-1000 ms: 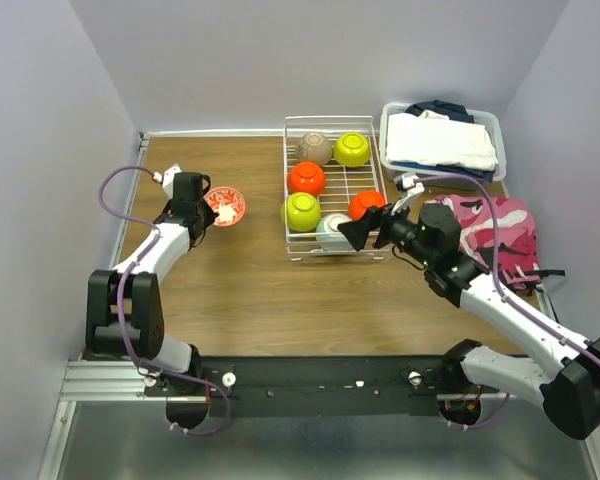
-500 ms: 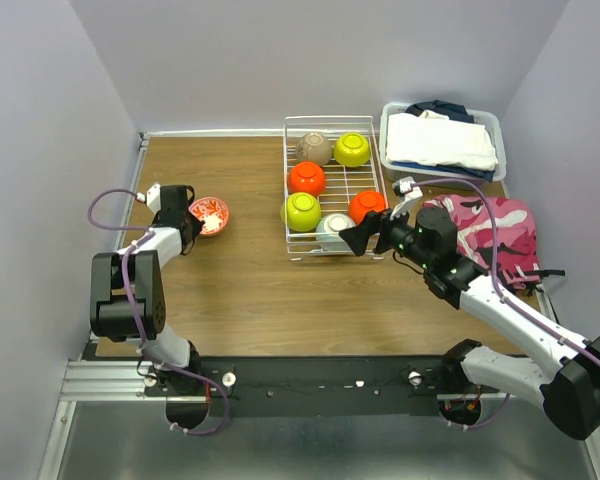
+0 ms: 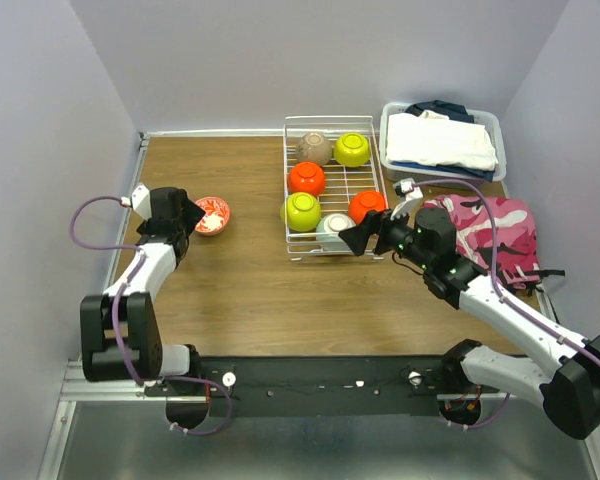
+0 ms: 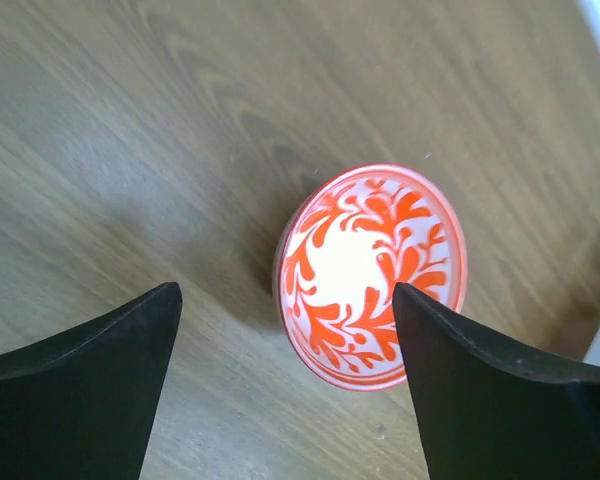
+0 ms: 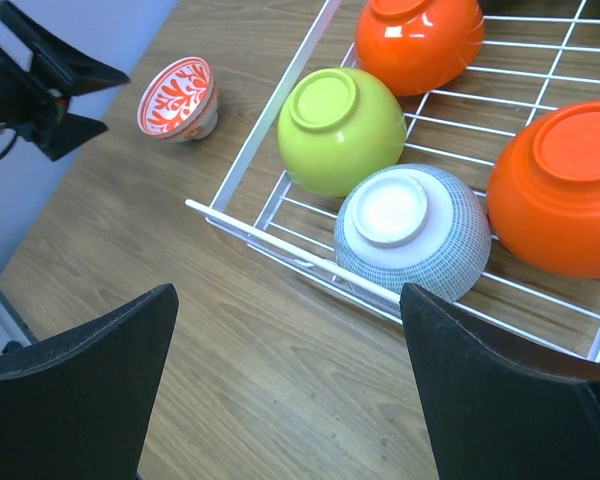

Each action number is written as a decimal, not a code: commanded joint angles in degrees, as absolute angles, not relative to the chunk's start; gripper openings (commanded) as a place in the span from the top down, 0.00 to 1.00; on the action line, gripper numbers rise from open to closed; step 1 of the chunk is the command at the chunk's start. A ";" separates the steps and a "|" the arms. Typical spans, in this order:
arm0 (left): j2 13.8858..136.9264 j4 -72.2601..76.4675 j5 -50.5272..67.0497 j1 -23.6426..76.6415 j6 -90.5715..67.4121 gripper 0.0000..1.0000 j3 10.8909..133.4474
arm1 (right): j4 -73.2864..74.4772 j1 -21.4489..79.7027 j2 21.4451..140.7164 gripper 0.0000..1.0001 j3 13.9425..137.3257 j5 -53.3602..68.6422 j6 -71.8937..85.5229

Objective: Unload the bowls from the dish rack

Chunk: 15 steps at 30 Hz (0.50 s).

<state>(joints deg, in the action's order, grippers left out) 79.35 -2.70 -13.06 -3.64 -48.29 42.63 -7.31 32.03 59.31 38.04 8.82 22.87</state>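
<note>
Pale bin (image 3: 491, 120) of folded clothes (image 3: 440, 145) at wooden table's (image 3: 240, 290) far right, pink camouflage bag (image 3: 517, 236) beside it.

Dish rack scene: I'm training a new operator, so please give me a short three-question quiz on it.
1. How many bowls lie in the dish rack?
2. True or false: the left gripper is clamped on the patterned bowl.
3. Which lies nearest the right gripper? A. the taupe one B. the pale blue bowl C. the patterned one
Key: 1. Six. 2. False: it is open, and that bowl stands free on the table. 3. B.
</note>
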 commanded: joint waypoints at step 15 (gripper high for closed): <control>59.07 -16.08 -11.15 3.48 -16.28 0.01 53.97 | 10.98 32.17 75.39 0.00 62.39 -5.54 19.42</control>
<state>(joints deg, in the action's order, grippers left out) 61.43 -11.00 -14.35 -2.39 -28.75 53.74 4.67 32.03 70.39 57.45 -0.75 21.39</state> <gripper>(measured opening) 0.988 0.998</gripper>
